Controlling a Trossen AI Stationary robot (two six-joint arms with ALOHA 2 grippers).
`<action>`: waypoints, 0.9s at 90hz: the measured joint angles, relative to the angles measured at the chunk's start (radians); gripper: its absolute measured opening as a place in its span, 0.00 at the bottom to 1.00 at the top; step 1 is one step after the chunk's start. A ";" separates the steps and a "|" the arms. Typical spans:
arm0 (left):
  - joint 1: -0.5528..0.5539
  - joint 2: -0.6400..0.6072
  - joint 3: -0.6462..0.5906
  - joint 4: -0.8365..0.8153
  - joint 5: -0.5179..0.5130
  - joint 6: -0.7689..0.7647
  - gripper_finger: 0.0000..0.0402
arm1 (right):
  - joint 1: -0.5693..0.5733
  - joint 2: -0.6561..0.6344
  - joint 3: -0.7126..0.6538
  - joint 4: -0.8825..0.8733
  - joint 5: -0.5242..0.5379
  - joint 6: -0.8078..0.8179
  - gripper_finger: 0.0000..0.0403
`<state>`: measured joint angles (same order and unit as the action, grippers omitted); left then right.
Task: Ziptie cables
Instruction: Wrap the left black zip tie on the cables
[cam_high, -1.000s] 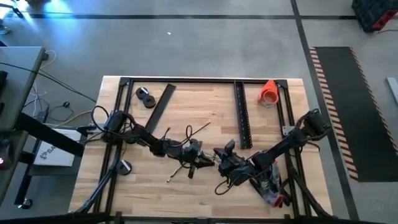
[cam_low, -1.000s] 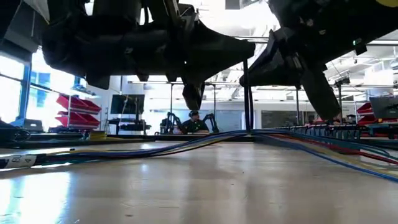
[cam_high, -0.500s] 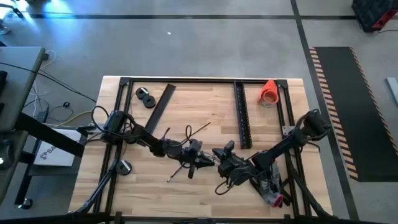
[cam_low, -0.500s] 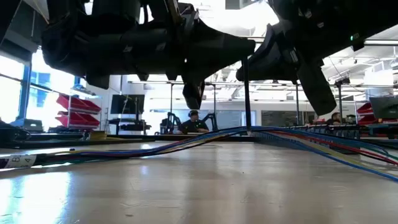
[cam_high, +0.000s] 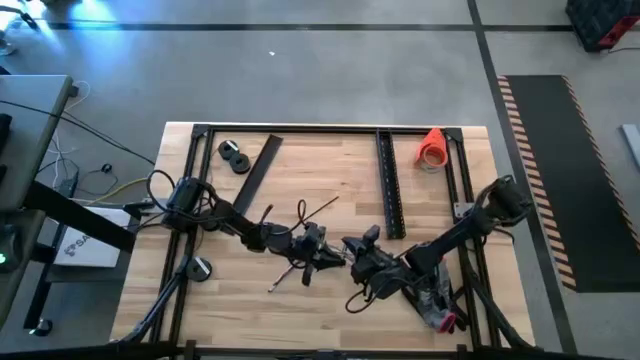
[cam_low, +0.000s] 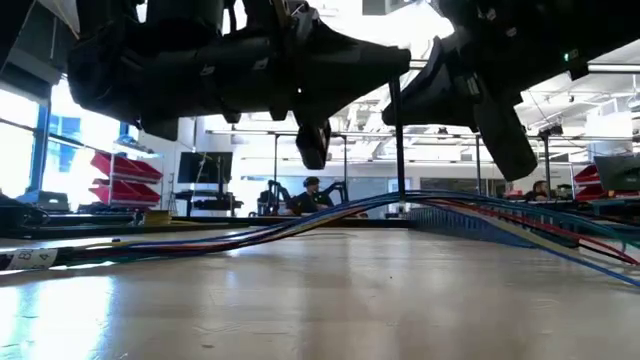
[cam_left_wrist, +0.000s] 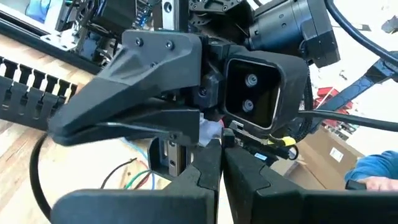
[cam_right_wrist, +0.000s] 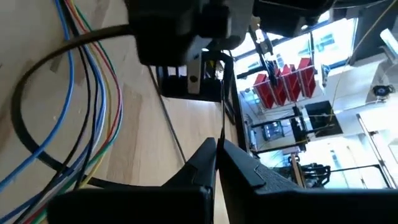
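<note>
The cables (cam_high: 296, 248) are thin coloured wires lying mid-table; in the low view their middle (cam_low: 400, 198) arches clear of the wood, and both ends trail on it. My left gripper (cam_high: 322, 256) and my right gripper (cam_high: 350, 250) hover nose to nose just above them, both shut. In the right wrist view a thin black strand (cam_right_wrist: 222, 106) runs from my right gripper (cam_right_wrist: 217, 144) toward the left gripper's body. The left wrist view shows my left gripper (cam_left_wrist: 219, 160) facing the right arm's camera housing; nothing shows between its fingers. Coloured wires (cam_right_wrist: 93, 93) lie beside it. My right gripper pinches the thin black strand (cam_right_wrist: 221, 132) at its fingertips, with the fingers lying along it. From there the strand runs straight away from the fingers, drawn taut. In the low view a thin black line (cam_low: 398, 150) drops to the top of the cables' arch.
Two long black perforated strips (cam_high: 262, 166) (cam_high: 391, 186) lie at the back of the table, with black rolls (cam_high: 235, 156) far left and an orange roll (cam_high: 432, 148) far right. A black frame (cam_high: 330, 129) rims the table. A person sits in the room beyond.
The middle of the cables has risen from near the table into a higher arch, while their ends stay on the wood. Both grippers stay shut and nearly in place above it.
</note>
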<state>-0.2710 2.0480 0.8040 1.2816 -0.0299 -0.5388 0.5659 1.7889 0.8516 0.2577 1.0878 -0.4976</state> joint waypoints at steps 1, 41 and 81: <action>0.000 0.000 0.000 0.000 0.000 0.000 0.00 | 0.000 0.000 0.000 0.000 0.000 0.000 0.00; 0.000 0.000 0.000 -0.001 0.000 0.006 0.00 | 0.023 0.000 0.000 0.003 0.003 0.052 0.00; 0.000 0.000 0.000 -0.002 -0.002 0.003 0.00 | 0.025 0.000 0.000 0.041 0.011 -0.002 0.00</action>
<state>-0.2710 2.0480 0.8036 1.2797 -0.0319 -0.5355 0.5910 1.7889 0.8516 0.2983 1.0988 -0.4997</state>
